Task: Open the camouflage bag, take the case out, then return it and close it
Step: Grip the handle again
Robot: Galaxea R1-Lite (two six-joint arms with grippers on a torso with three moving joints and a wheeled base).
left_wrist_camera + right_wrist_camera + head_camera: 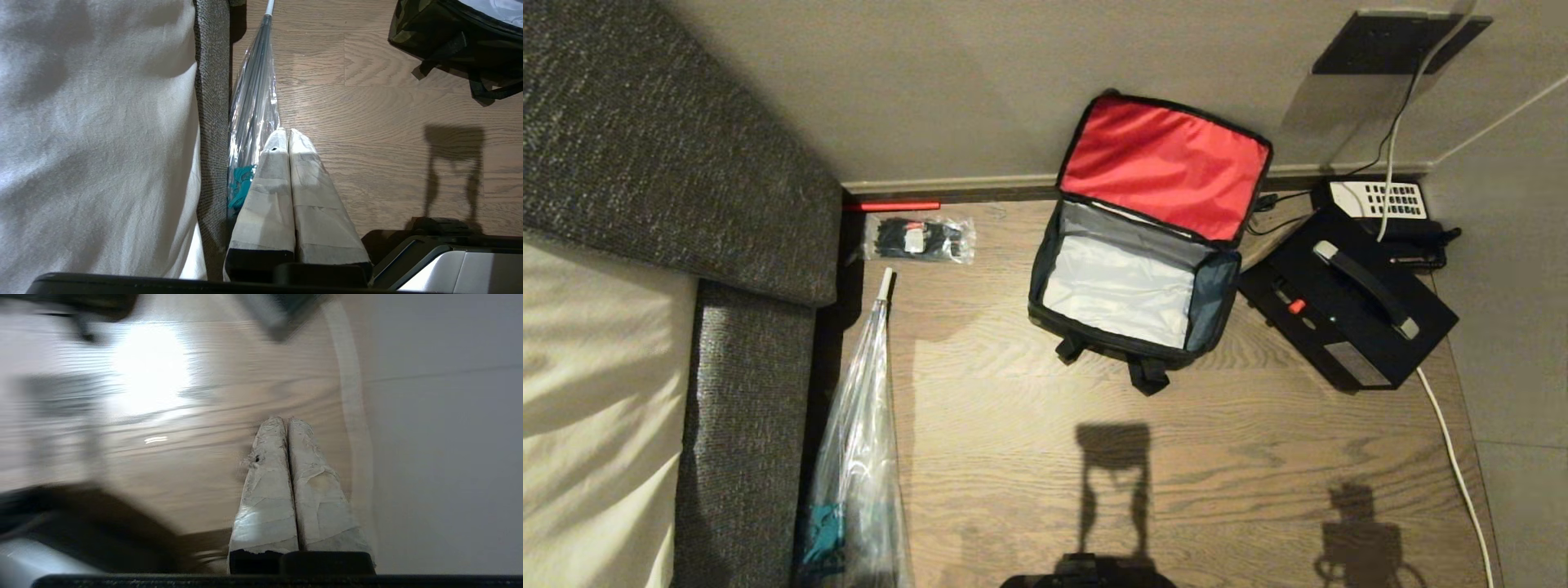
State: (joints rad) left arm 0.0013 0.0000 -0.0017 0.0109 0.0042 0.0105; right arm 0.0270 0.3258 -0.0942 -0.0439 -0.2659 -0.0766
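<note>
Wooden floor (pixel 1013 425) at frame centre holds the open bag (pixel 1131 278), case (pixel 1347 306) right beside it; both grippers (pixel 288 134) (pixel 287 422) closed, empty

You have the camouflage bag (pixel 1131 286) standing open on the wood floor, red-lined lid (pixel 1165 167) propped back against the wall, pale lining exposed and nothing inside. The flat black case (pixel 1347 306) lies just beside it, handle up, red latch showing.
</note>
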